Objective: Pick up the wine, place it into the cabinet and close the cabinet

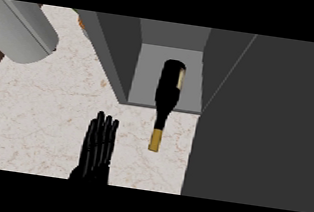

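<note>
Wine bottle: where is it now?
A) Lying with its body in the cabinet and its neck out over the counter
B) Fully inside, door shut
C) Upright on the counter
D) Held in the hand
A: the wine bottle lies with its dark body inside the open cabinet and its gold-capped neck over the counter; the left hand is open beside it, apart.

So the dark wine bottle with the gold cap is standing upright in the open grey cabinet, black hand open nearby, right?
Not upright. The head view shows the dark wine bottle lying on its side, body in the open grey cabinet, gold-capped neck sticking out over the pale marble counter. The black left hand is open nearby.
</note>
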`<action>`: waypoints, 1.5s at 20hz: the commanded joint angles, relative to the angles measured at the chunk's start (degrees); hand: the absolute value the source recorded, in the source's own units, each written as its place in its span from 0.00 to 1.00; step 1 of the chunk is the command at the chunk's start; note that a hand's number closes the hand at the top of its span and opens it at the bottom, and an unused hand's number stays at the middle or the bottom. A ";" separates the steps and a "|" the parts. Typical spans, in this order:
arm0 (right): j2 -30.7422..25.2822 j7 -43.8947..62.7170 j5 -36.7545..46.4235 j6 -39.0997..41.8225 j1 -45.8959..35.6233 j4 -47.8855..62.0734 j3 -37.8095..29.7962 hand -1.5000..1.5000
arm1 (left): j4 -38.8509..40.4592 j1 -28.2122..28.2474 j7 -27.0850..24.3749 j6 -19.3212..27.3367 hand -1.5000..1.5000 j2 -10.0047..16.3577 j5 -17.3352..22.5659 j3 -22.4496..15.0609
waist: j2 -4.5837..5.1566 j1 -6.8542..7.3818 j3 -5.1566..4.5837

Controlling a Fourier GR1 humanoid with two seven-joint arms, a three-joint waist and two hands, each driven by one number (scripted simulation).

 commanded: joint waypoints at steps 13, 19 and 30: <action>0.83 5.42 -11.06 5.11 10.06 -8.32 9.12 1.00 | -14.39 12.92 -1.67 -11.00 0.00 16.26 2.71 5.40 | -0.07 -0.34 -0.03; 3.25 6.52 -9.12 3.84 12.35 -6.76 14.71 1.00 | -19.67 19.94 -4.20 -16.42 0.00 22.31 7.65 13.58 | -0.06 0.43 -0.05; 4.21 7.53 1.94 4.73 9.94 -8.61 35.07 1.00 | -22.76 25.10 -1.10 -24.95 0.00 30.40 17.81 31.53 | -0.18 0.31 -0.09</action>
